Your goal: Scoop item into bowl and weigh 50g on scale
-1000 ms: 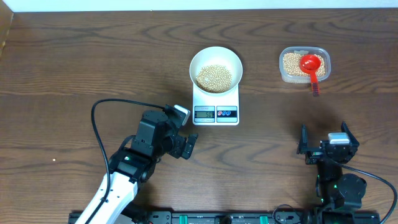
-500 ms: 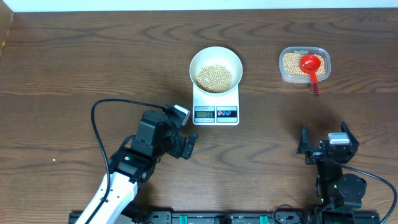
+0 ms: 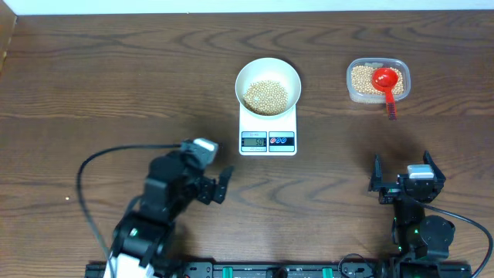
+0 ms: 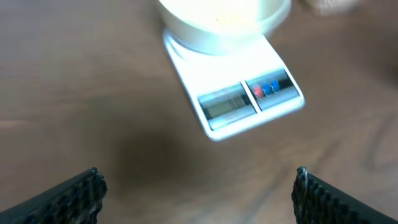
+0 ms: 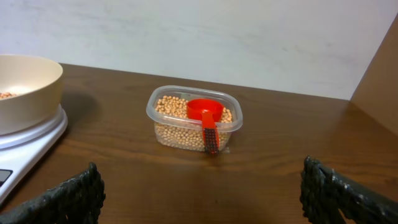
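Overhead: bowl (image 3: 248, 76) of beans (image 3: 266, 95) sat on the scale (image 3: 268, 140) at upper centre; left claw (image 3: 223, 185), spread and empty, lay nearer, lower left of it. Left wrist: scale at upper centre. Right wrist: right claw (image 5: 202, 193) spread, empty; bowl far left

A red scoop (image 5: 205, 112) rests on beige beans (image 5: 171, 107) in a clear tub (image 5: 151, 112) on the worktop (image 5: 124, 180), its handle over the near rim. Left of the tub, a white bowl (image 5: 28, 93) sits on the scale (image 5: 37, 138). Nearer than the tub, the right gripper (image 5: 200, 167) gapes wide.
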